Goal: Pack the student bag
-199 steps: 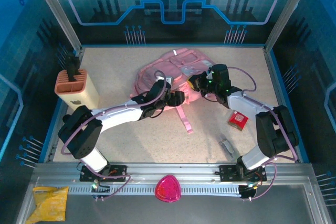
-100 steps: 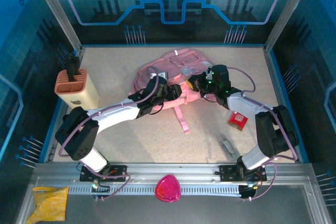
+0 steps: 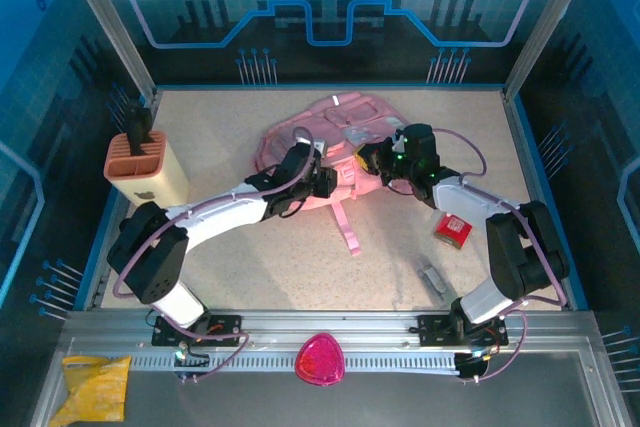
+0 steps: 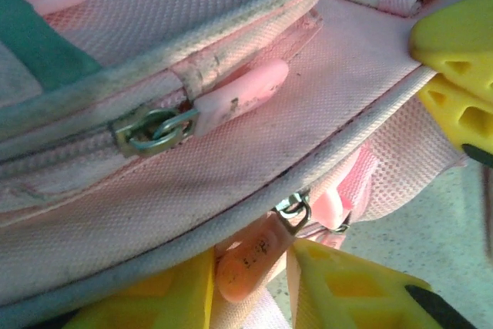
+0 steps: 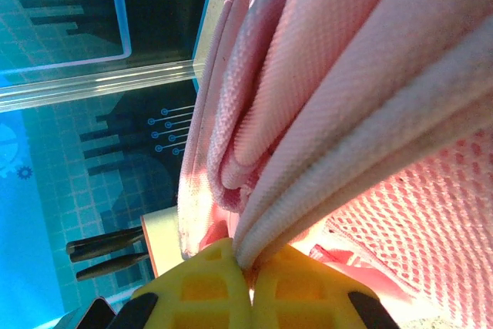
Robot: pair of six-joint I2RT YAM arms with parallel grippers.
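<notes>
The student bag (image 3: 345,122) lies on the table (image 3: 250,257) at its middle, toward the far edge. A slotted holder (image 3: 147,169) stands by the left edge, well apart from the bag. A small box (image 3: 453,229) lies near the right edge, before the bag, with a small flat piece (image 3: 432,277) closer to the near edge. On the rail (image 3: 400,362) along the near edge, a rounded-triangle object (image 3: 320,358) sits midway and a crumpled packet (image 3: 95,387) at the left end.

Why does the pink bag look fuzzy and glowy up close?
Left wrist view: the big soft pink backpack is very close, so the top-left blurs; right wrist view: bright light washes its folds pale; top external view: sharp, blue-tinted.
</notes>
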